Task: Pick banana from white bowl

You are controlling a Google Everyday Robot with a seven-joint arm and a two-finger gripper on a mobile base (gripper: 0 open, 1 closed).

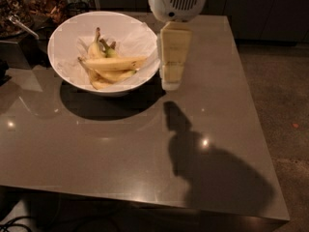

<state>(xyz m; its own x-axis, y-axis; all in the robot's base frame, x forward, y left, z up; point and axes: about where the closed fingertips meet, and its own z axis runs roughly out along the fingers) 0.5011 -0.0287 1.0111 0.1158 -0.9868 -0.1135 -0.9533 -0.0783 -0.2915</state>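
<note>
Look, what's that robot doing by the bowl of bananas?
The robot is meant to pick a banana. Its gripper hangs just outside the right rim of the white bowl, above the brown table, and carries nothing. The banana, the long pale one, lies across the other bananas inside the bowl, not yet touched.
</note>
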